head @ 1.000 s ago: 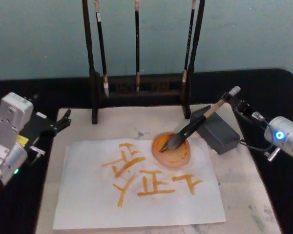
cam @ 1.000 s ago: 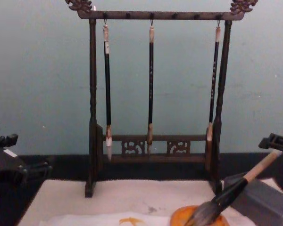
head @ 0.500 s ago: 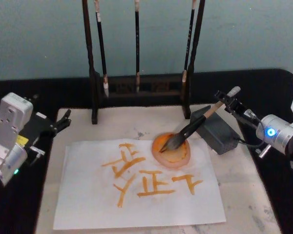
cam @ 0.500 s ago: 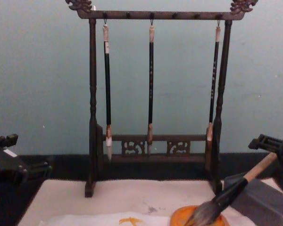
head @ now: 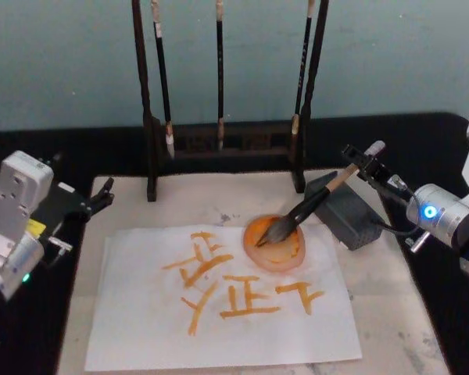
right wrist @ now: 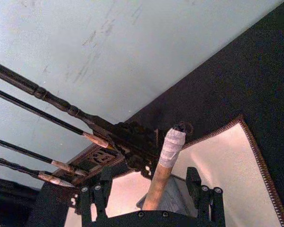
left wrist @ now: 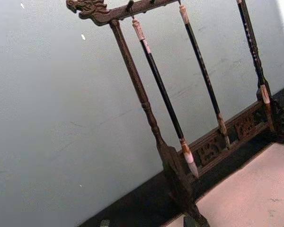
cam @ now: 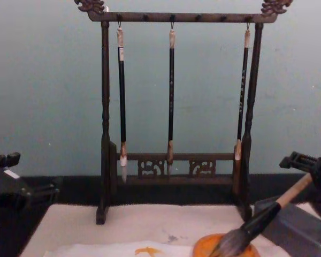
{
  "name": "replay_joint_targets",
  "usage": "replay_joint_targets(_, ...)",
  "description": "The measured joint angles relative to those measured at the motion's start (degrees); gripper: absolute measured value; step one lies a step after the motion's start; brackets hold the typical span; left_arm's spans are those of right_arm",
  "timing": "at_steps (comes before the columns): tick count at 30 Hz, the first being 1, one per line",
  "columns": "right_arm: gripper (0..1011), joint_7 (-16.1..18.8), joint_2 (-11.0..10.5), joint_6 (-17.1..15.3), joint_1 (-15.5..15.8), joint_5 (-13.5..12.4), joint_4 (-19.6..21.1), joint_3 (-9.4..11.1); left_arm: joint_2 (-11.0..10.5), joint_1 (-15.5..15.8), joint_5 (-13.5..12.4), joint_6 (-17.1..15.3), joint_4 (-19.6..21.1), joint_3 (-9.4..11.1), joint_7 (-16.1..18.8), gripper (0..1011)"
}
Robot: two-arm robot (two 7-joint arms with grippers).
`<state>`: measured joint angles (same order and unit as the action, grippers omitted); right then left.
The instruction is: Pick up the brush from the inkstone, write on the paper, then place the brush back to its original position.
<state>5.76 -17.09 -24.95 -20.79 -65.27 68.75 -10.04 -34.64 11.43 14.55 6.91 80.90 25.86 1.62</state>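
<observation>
The brush (head: 309, 207) lies slanted with its tan handle propped on the grey inkstone (head: 350, 217) and its dark bristles in an orange dish (head: 285, 251). My right gripper (head: 363, 166) is open, and its fingers straddle the white-wrapped end of the handle (right wrist: 169, 146) without closing on it. In the chest view the brush (cam: 259, 218) slopes up to the right gripper (cam: 304, 163). The paper (head: 141, 328) carries several orange characters. My left gripper (head: 102, 192) stays parked, open, off the mat's left edge.
A dark wooden stand (head: 219, 142) holding three thin black brushes stands at the back of the cream felt mat (head: 395, 312). The black tabletop (head: 422, 141) surrounds the mat. The orange dish sits on the paper's upper right corner.
My right gripper has slid left and forward toward the brush, so its fingers now flank the handle's end. Brush, paper and left arm have stayed put.
</observation>
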Motion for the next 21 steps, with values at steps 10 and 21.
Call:
replay_joint_targets(10,1000,0.3,-0.3,0.4,-0.1,-0.1,-0.2,-0.5,0.0,0.0,0.0,0.0,0.0,0.0,0.0,1010)
replay_joint_targets(21,942,0.2,-0.2,0.3,-0.1,-0.1,-0.1,-0.3,0.0,0.0,0.0,0.0,0.0,0.0,0.0,1010)
